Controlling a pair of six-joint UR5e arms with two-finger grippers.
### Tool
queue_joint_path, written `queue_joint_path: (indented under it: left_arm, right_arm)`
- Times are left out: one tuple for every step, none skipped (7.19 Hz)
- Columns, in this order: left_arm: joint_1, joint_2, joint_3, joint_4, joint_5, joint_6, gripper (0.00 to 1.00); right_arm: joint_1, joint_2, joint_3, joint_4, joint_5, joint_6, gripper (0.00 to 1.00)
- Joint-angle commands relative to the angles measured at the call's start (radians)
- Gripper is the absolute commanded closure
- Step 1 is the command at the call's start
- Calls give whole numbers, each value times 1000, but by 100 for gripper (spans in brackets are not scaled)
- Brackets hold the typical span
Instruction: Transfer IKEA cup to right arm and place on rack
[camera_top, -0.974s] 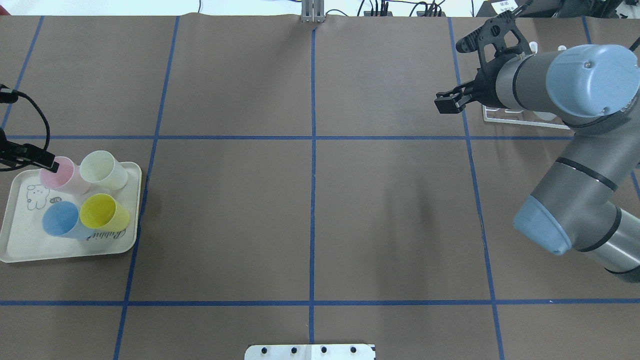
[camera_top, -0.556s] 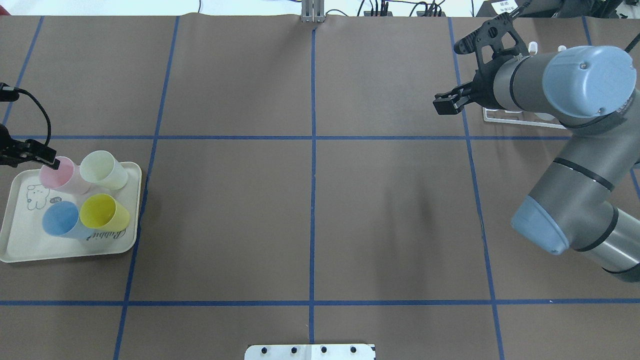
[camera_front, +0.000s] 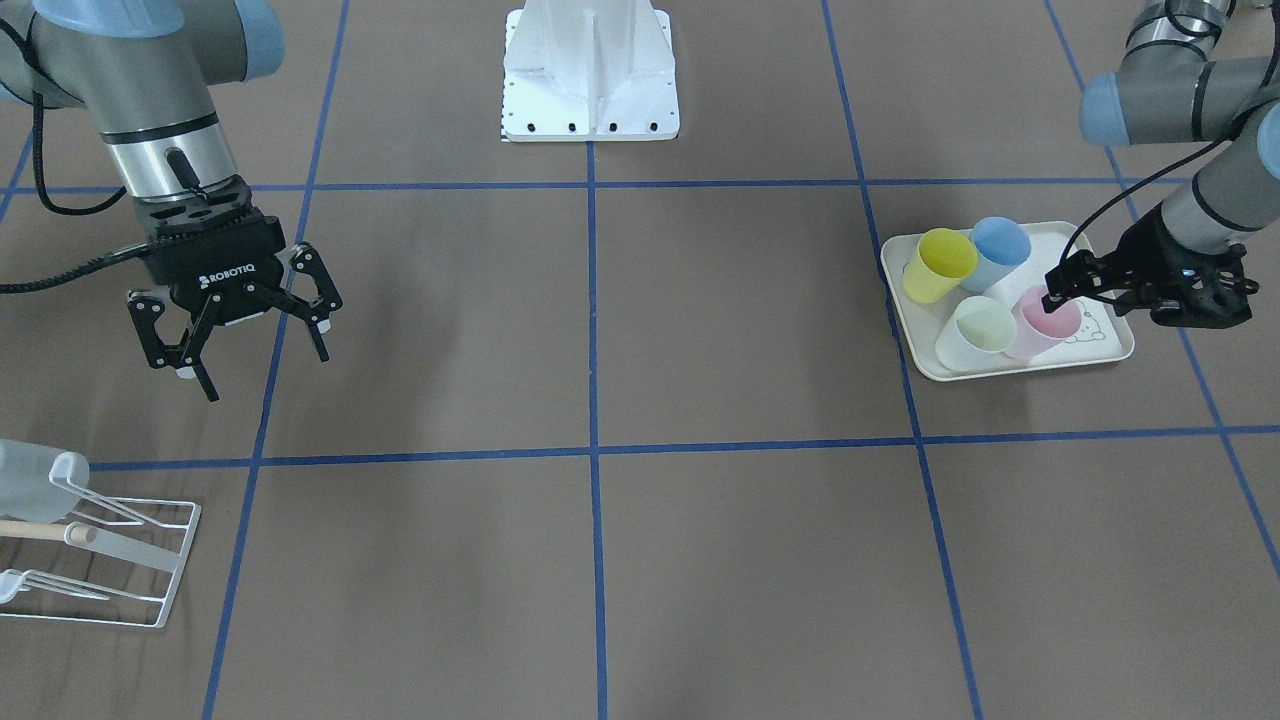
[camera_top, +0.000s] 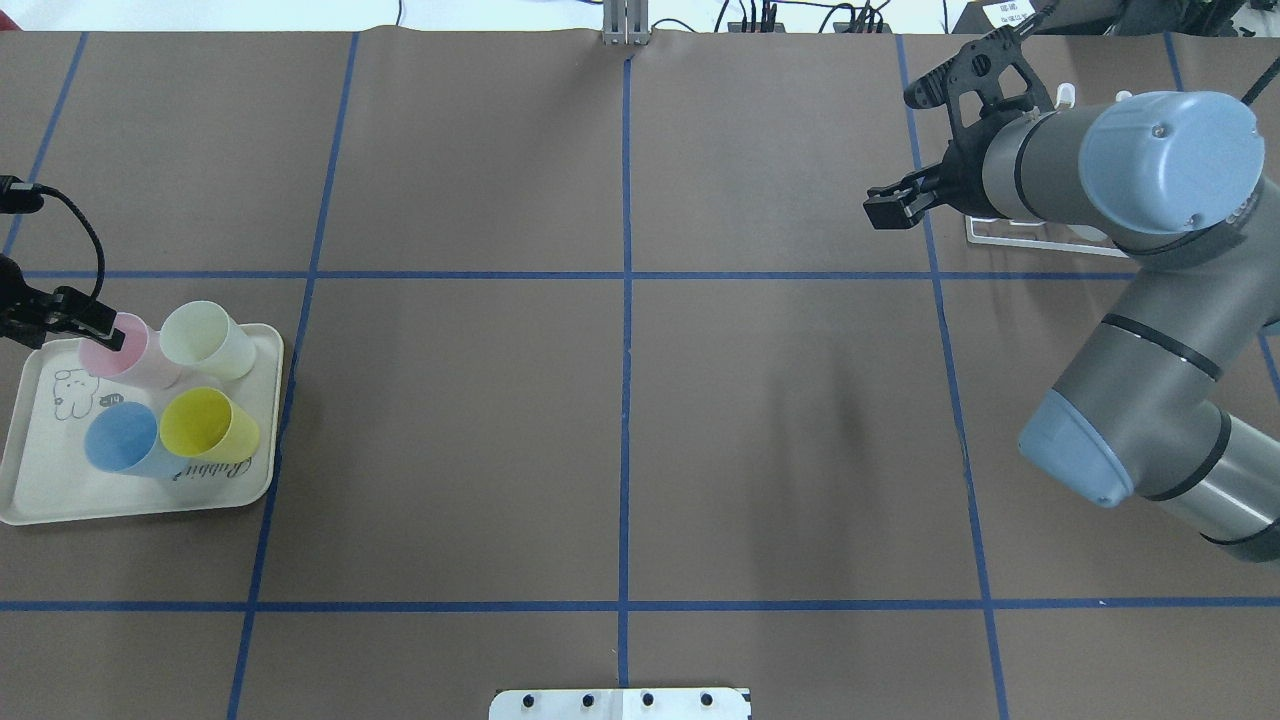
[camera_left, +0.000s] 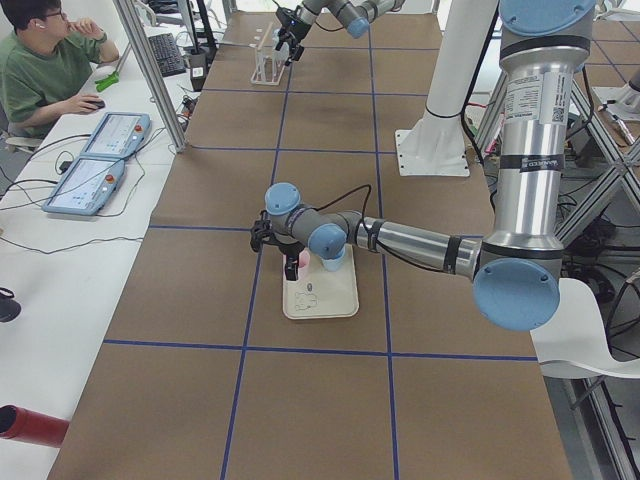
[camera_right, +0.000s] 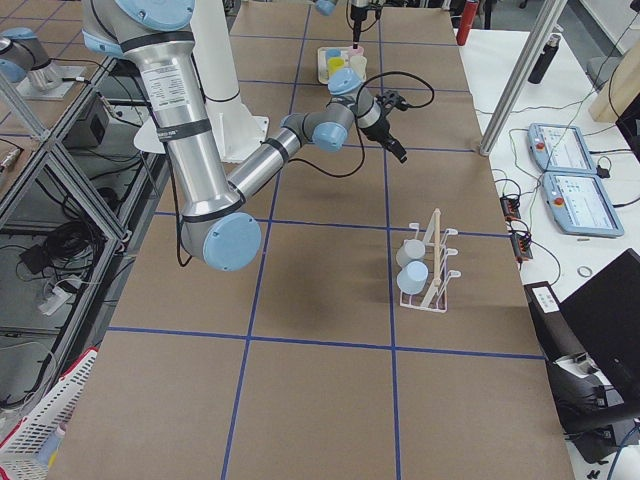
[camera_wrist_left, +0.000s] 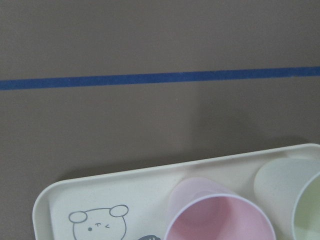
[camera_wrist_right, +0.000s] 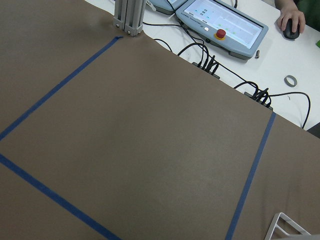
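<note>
From the front, our left gripper (camera_front: 1052, 292) sits at the rim of the pink cup (camera_front: 1042, 328) on the rabbit-print tray (camera_front: 1105, 340); it has not pinched. Our right gripper (camera_front: 262, 372) hangs spread wide, well apart from the rack (camera_front: 150, 560). Overhead, the pale green cup (camera_top: 205, 340) stands just beside the pink one, so a lift could tip it. The left wrist view shows no fingers

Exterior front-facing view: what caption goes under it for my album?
Left claw at the pink cup's rim on the tray; right claw hangs open, apart from the rack.
</note>
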Motion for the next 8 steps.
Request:
queue_joint_path:
  left_arm:
    - [0, 0, 19, -1, -15, -1, 0]
    - [0, 0, 19, -1, -15, 1, 3]
    - [2, -1, 22, -1, -15, 1, 21]
    - [2, -3, 20, -1, -15, 1, 38]
    - [2, -3, 19, -1, -15, 1, 50]
    - [2, -3, 16, -1, -15, -1, 61]
    - [2, -3, 14, -1, -15, -1, 77]
    - [2, -3, 5, -1, -15, -8, 100]
  right_arm:
    - [-3, 0, -1, 0, 0, 1, 1]
    - [-5, 0, -1, 0, 0, 1, 1]
    - [-6, 0, -1, 0, 0, 1, 1]
    - [-6, 0, -1, 0, 0, 1, 1]
    - [-6, 0, -2, 0, 0, 1, 1]
    - [-6, 0, -5, 0, 0, 1, 1]
    - [-6, 2, -5, 0, 0, 1, 1]
    - [-6, 2, -5, 0, 0, 1, 1]
